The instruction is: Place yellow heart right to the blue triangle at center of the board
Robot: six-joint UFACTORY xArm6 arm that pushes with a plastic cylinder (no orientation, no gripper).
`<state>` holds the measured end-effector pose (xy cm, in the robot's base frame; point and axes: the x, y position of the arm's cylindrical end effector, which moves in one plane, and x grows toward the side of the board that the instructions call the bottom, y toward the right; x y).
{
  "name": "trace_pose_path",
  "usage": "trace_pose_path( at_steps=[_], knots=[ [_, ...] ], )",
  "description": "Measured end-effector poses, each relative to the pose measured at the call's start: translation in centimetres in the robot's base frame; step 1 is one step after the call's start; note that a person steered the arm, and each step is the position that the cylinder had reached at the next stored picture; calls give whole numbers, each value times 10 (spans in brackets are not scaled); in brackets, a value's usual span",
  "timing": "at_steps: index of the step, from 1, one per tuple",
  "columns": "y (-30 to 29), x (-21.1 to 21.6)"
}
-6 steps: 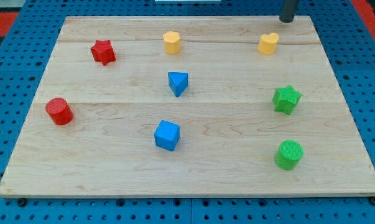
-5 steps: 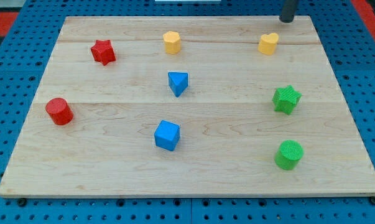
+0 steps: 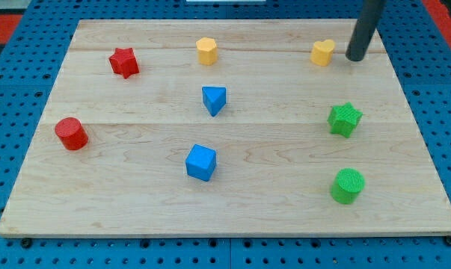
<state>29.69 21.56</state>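
Observation:
The yellow heart sits near the board's top right. The blue triangle lies near the board's centre, well to the heart's lower left. My tip is on the board just to the right of the yellow heart, a small gap between them. The dark rod rises from the tip out of the view's top.
A yellow hexagon-like block is at top centre and a red star at top left. A red cylinder is at left, a blue cube below centre. A green star and a green cylinder stand at right.
My tip has come down from the board's top edge to a spot just right of the yellow heart. No block has moved.

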Motion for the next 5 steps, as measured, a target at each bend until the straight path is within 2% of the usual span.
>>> trace_pose_path(
  at_steps=[2,3,5],
  knots=[
    [-37,-31],
    [-89,-22],
    [-182,39]
  ],
)
